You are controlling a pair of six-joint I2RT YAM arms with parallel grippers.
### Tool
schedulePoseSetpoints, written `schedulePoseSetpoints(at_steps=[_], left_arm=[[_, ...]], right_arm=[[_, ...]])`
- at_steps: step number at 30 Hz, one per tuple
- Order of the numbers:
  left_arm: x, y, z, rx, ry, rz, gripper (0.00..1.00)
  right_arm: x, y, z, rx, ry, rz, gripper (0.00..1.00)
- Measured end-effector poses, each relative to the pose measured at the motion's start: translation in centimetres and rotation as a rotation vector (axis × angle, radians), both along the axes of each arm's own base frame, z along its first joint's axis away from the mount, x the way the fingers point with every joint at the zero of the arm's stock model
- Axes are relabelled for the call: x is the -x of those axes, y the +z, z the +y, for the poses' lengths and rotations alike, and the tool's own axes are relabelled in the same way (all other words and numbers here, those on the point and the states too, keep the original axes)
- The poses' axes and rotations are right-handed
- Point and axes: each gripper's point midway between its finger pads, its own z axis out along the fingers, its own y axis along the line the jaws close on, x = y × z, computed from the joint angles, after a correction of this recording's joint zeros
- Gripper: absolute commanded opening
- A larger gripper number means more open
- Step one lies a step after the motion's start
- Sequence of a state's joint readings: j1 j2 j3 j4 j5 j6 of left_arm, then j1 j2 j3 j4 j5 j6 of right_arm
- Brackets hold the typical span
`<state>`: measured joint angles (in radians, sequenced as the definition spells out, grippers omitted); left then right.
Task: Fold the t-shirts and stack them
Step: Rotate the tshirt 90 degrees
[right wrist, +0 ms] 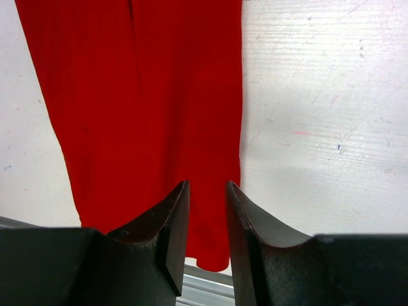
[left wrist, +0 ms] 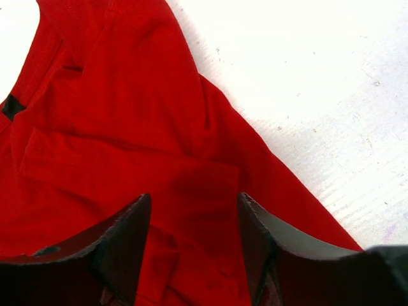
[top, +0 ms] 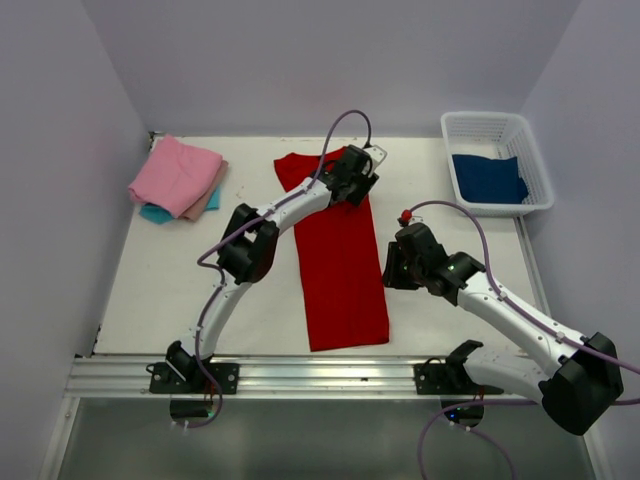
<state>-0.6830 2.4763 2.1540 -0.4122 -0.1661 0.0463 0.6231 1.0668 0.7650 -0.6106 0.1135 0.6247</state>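
A bright red t-shirt [top: 338, 262] lies on the table as a long narrow strip, collar end at the back. My left gripper [top: 352, 180] hovers over that collar end. In the left wrist view it [left wrist: 195, 197] is open, and rumpled red cloth [left wrist: 127, 127] lies flat under the wide gap. My right gripper [top: 395, 268] is at the strip's right edge, about halfway down. Its jaws [right wrist: 208, 185] stand a narrow gap apart with nothing pinched; the red hem [right wrist: 140, 115] shows below them. Pink, beige and turquoise t-shirts [top: 177, 178] are stacked at the back left.
A white mesh basket [top: 530, 150] stands at the back right with a dark blue t-shirt [top: 488, 178] in it. A metal rail [top: 320, 375] runs along the near table edge, and walls close in the left, back and right sides.
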Motion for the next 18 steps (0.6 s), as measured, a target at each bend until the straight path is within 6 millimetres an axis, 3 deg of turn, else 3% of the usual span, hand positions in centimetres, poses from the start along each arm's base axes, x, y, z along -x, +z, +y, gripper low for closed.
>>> schedulePoseSetpoints(at_steps=[5, 12, 18], left_arm=[[0.1, -0.1, -0.2, 0.004, -0.012, 0.006, 0.50], [0.3, -0.2, -0.3, -0.001, -0.036, 0.011, 0.55], [0.7, -1.7, -0.1, -0.023, -0.042, 0.041, 0.50]], right_arm=[[0.0, 0.0, 0.0, 0.001, -0.001, 0.000, 0.31], [0.0, 0.0, 0.0, 0.000, -0.003, 0.002, 0.31], [0.0, 0.0, 0.0, 0.001, -0.004, 0.002, 0.30]])
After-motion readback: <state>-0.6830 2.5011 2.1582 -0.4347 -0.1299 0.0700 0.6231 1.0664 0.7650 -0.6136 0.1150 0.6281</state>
